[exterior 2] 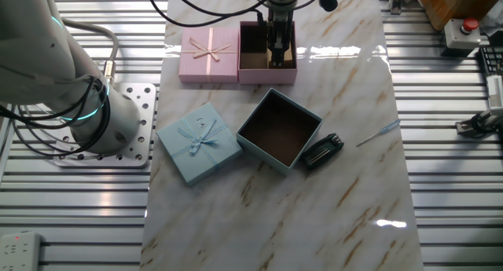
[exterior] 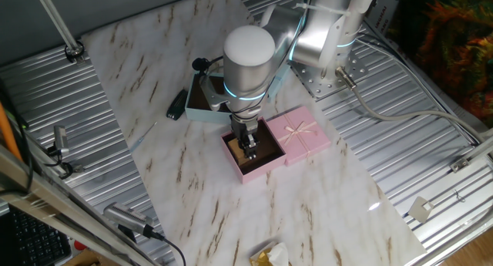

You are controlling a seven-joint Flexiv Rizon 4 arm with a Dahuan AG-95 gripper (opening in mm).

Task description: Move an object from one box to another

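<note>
1. Marble-patterned desk [exterior 2: 314, 216] carries both boxes; we see our gripper [exterior: 250, 152] lowered inside the pink box [exterior: 254, 170], pinching the small tan block [exterior 2: 277, 63] between nearly shut fingers.
2. Beside it lies the pink lid [exterior 2: 209, 55].
3. Close by, the light-blue box [exterior 2: 280, 130] sits open.

A marble-patterned board [exterior 2: 314, 208] (glossy, with light glare) lies on a ribbed metal table [exterior 2: 448, 184].

Arm bent over table, wrist vertical, hand [exterior: 250, 149] pointing straight down, finger gap unclear.
</note>
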